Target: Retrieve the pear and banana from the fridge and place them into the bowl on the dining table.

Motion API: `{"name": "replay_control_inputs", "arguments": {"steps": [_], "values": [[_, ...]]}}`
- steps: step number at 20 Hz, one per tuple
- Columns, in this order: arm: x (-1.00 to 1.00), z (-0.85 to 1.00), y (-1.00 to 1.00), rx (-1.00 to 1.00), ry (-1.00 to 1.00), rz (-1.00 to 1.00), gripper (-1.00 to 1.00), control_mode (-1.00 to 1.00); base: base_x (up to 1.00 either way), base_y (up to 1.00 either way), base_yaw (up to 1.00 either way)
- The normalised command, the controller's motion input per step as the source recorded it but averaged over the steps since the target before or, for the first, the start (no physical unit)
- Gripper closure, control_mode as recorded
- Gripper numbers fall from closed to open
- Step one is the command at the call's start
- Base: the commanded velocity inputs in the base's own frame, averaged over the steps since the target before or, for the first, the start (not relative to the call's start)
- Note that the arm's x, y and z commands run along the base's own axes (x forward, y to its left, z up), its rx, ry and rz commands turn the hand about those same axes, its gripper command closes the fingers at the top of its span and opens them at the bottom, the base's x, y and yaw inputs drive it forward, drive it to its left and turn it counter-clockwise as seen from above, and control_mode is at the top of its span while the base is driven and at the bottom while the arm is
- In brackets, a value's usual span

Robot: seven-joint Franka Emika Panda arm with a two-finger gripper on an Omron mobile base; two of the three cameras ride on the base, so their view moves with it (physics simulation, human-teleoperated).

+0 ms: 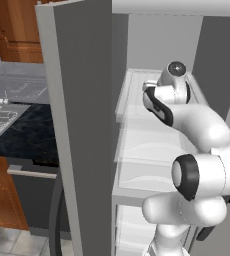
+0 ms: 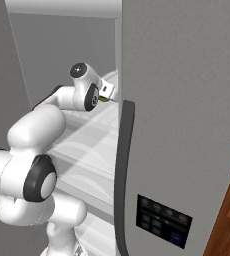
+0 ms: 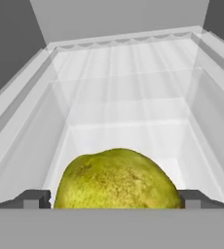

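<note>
While the arm reaches deep into the open fridge (image 1: 82, 125), the claw (image 3: 115, 203) sits clamped on the pear (image 3: 118, 180), with one dark fingertip (image 3: 35, 198) at each side of the fruit. In the hand view the pear is seen between the tips, above a clear glass shelf (image 3: 128, 102) whose raised edges run along both sides toward the back wall. In the right base view a sliver of yellow-green shows at the hand, just beside the edge of the fridge door (image 2: 187, 100). Whether the pear rests on the shelf or hangs clear of it cannot be told.

Judged risks from this position:
- The tips contact a smooth, rounded surface. A fast withdrawal could let the pear roll or slip out and drop onto the shelf.
- The arm works in a narrow opening between the two doors. A wide swing on the way out could strike a door edge or the shelf rim and jar the grip.
- The banana is not visible, so its location must be confirmed before a second reach.
</note>
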Motion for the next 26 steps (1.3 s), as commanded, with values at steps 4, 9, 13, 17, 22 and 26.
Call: {"name": "replay_control_inputs", "arguments": {"steps": [4,9,13,17,22,26], "values": [[0.11,-0.13,-0.04,0.00,0.00,0.00,-1.00,-1.00,0.00,0.00,0.00],[0.00,-0.22,-0.05,0.00,0.00,-0.02,-1.00,-1.00,0.00,0.00,0.00],[0.00,-0.24,0.00,0.00,0.00,-0.02,1.00,-1.00,0.00,0.00,0.00],[0.00,-0.22,0.00,0.00,0.00,-0.02,1.00,-1.00,0.00,0.00,0.00],[-0.04,-0.27,0.00,0.00,-0.03,-0.01,1.00,-1.00,0.00,0.00,0.00],[-0.58,-0.11,-0.02,0.05,-0.16,0.00,1.00,-1.00,0.00,0.00,0.00]]}}
